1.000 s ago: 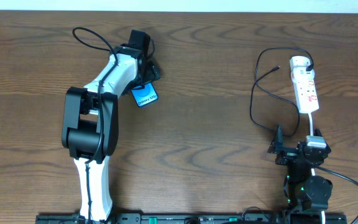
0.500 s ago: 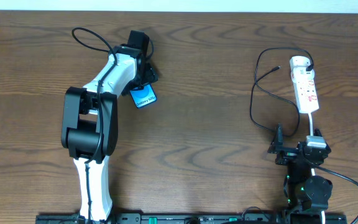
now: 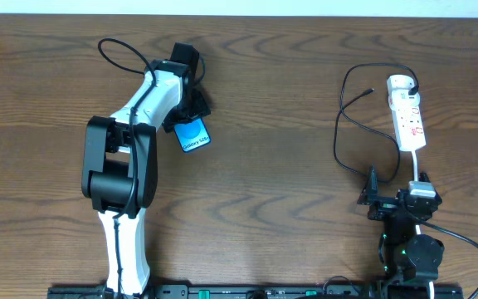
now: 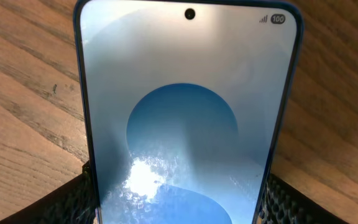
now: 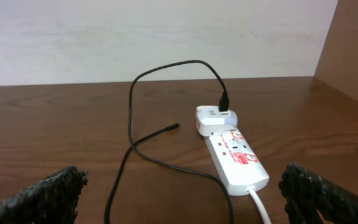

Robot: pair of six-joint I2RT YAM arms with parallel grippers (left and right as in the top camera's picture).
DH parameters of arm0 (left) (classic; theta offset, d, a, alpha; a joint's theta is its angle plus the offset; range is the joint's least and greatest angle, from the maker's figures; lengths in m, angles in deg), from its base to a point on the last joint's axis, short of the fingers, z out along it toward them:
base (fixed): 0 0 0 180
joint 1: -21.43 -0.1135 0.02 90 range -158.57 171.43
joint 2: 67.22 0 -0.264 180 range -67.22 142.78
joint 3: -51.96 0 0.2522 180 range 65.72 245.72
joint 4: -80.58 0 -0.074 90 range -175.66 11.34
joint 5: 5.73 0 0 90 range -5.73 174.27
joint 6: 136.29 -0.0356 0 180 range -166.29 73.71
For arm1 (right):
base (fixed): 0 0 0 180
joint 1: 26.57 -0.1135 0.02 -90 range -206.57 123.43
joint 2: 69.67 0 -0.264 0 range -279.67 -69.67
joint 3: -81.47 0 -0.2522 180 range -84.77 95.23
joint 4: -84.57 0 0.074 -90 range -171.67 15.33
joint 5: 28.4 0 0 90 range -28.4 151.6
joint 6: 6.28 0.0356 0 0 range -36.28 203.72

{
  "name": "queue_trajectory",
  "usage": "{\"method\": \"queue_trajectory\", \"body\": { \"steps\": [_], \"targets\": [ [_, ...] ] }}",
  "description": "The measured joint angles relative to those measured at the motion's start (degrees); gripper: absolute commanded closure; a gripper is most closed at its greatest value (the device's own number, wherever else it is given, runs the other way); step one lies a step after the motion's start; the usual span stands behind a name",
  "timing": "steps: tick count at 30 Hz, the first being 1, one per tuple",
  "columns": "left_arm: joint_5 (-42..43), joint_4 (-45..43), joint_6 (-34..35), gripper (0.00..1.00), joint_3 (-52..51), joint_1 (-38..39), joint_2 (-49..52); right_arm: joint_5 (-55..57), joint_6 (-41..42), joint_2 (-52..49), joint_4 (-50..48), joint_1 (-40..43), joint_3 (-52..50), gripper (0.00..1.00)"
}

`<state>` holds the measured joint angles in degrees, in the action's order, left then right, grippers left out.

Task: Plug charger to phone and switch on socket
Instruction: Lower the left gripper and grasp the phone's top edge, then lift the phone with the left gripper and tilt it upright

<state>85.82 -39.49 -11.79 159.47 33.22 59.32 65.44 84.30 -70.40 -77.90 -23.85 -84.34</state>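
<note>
blue phone (image 4: 185, 112) gripped by left end effector (image 3: 192, 108).

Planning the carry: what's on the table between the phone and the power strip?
Overhead, bare table from the phone, then the charger cable looping before the strip.

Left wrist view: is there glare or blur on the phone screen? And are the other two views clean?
Left wrist: the phone fills the frame, a white glare patch low on its screen, status icons sharp, left fingers soft at the bottom corners. Right wrist: even light, the socket and the charger in focus, right fingers blurred. Overhead: evenly lit, no glare.
</note>
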Motion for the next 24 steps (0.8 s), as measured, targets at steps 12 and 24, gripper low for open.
{"method": "queue_trajectory", "body": {
  "steps": [12,24],
  "targets": [
    [5.2,6.9,0.2,0.30,-1.3,0.3,-1.8,0.0,0.0,0.0,0.0,0.0,0.0,0.01],
    [20.4,10.6,0.0,0.30,-1.5,0.3,-7.5,0.0,0.0,0.0,0.0,0.0,0.0,0.01]
  ]
}}
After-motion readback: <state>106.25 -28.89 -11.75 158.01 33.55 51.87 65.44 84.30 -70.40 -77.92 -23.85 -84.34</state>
